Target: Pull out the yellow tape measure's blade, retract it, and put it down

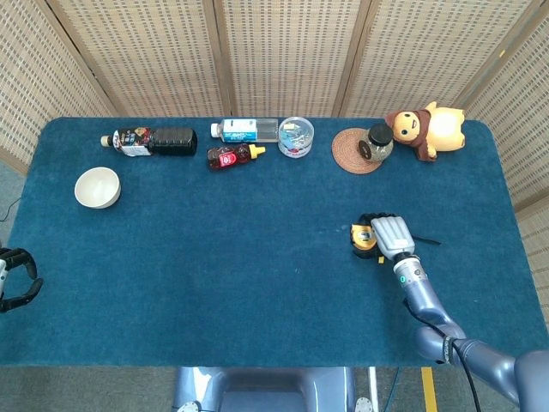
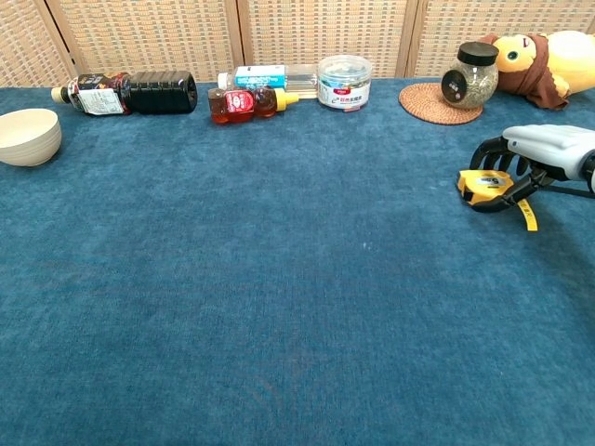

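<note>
While the right hand (image 2: 544,153) curls its dark fingers (image 2: 493,149) over the tape measure (image 2: 485,185), the case sits on the table (image 2: 279,307) — clasped loosely, not lifted. It is likely a hard, compact case, slick plastic with some heft; gripping across its flat sides should leave the blade tip free. From the chest, a short yellow strip shows beside the case, which the overhead view mostly hides under the hand. Only overhead shows the left hand (image 1: 13,279) at the table's edge, fingers curled on nothing.
</note>
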Controlling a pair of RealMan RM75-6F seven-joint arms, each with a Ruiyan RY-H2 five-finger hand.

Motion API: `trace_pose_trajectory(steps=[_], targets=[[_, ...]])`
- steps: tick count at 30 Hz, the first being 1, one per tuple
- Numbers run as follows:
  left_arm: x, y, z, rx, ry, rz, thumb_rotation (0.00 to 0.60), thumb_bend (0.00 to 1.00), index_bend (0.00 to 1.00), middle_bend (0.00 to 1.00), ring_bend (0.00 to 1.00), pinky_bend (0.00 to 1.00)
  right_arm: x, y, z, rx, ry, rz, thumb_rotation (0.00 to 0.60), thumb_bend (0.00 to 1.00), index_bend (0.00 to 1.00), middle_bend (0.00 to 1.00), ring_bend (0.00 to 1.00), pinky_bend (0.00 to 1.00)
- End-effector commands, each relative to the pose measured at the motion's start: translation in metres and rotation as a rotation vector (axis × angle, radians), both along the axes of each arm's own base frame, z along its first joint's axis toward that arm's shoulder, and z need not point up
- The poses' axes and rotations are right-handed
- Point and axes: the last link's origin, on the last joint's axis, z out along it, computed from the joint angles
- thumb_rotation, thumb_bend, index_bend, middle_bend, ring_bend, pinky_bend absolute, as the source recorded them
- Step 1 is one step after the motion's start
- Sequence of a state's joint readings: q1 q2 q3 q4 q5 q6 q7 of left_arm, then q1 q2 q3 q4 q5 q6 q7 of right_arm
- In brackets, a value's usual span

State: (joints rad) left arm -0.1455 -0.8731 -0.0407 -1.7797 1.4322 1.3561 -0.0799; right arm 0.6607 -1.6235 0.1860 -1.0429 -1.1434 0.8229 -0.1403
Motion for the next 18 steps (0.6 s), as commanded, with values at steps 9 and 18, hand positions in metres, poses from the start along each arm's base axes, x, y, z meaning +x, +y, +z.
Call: trace_pose_trajectory(steps=[9,18], targets=[[-0.0014,-0.0003,0.0001,0.002,0.002,0.004,0.600,0.32,0.59,0.48,0.37,0.35,-0.0022,-0.0014,-0.0030,-0.004,-0.003,-0.003,0.370,0.23,0.42,0.44,0.40,0.39],[-0.0006,0.0011,0.0005,-0.001,0.009,-0.001,0.600,0.32,0.59,0.48,0.37,0.35,-0.0059,-0.0002,-0.0027,0.005,-0.001,0.001,0.368,0.23,0.44,0.45,0.41,0.40]])
